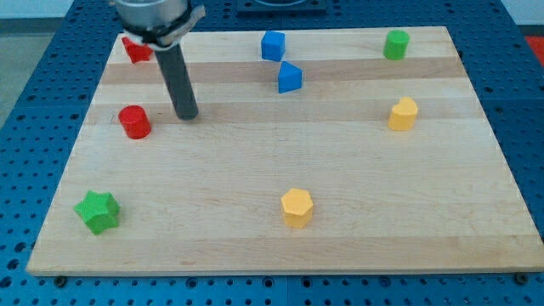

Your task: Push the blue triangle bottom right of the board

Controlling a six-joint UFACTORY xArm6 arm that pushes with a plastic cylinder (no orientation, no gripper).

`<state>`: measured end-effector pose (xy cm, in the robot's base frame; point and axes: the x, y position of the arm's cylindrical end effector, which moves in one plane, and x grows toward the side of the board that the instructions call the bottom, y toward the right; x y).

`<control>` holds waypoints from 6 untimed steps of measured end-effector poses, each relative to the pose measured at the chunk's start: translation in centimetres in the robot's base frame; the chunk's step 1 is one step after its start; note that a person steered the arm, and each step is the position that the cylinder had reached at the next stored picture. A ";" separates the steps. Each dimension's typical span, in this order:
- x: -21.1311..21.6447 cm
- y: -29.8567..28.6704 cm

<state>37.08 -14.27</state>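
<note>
Wooden bench (255, 170) over blue perforated base. No fingers on rig; tip (187, 116) sitting just right of red cylinder (134, 121), well left of blue triangle (290, 77). Triangle lying near top centre, below blue cube (273, 46), apex pointing up-left; long axis unclear. Risking glancing contact, spinning triangle aside, or nudging cube.

Legible text: none | labels/brands: none | numbers/signs: none | surfaces checked: bench (255, 170), coloured blocks, rod, surrounding blue perforated base (51, 51) | all unmarked
</note>
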 end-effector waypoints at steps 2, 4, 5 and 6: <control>-7.2 2.3; -7.2 18.4; -4.7 23.1; 1.1 23.2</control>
<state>38.20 8.97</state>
